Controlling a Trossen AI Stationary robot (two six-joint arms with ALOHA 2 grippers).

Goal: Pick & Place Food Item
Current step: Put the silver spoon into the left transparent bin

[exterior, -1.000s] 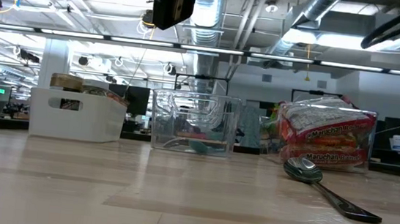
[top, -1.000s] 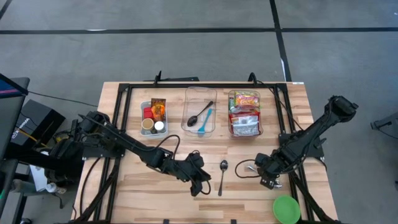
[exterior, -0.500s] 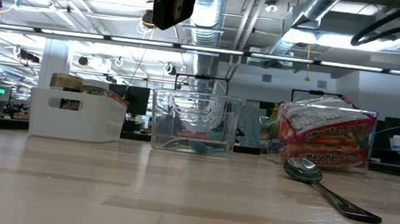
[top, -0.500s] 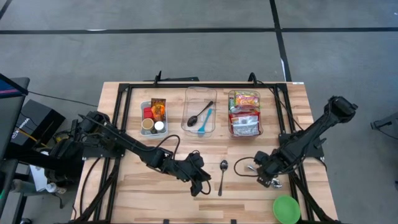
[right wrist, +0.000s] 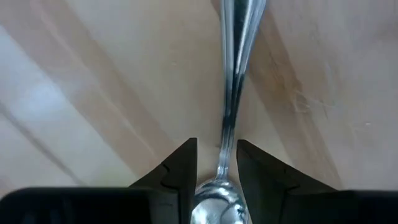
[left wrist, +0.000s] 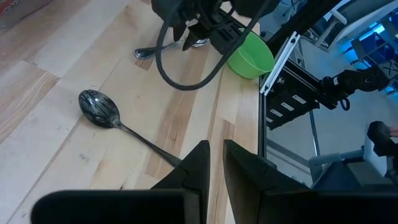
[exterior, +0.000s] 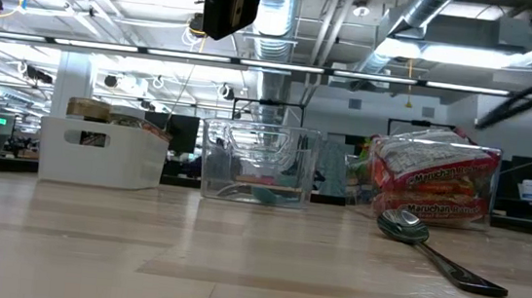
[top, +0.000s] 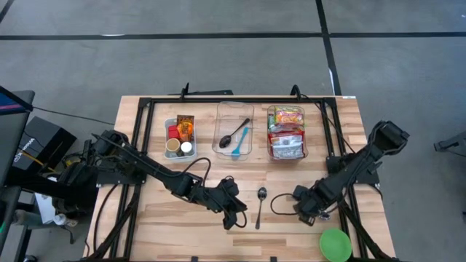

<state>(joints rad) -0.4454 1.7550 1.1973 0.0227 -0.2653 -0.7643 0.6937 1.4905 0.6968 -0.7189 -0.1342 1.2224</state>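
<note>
Food packets point(top: 286, 135) fill the clear bin at the far right, and snack items point(top: 180, 137) stand in the white bin point(exterior: 99, 153). My right gripper point(top: 309, 209) points down at the near right, open. Its fingertips point(right wrist: 189, 152) stand on either side of the neck of a metal spoon point(right wrist: 233, 74) that lies flat on the table. Whether they touch it I cannot tell. My left gripper point(top: 234, 217) hangs shut and empty above the near middle, beside a second spoon point(top: 261, 200) that also lies flat.
A clear middle bin point(top: 234, 138) holds a black spoon and a blue one. A green bowl point(top: 335, 244) sits at the near right corner, close to my right gripper. A black frame point(top: 145, 109) runs round the table. Bare wood lies between the bins and the arms.
My right gripper has sunk toward the table and shifted slightly toward the table's left, coming down over the spoon at the near right. My left arm and both spoons have kept still.
</note>
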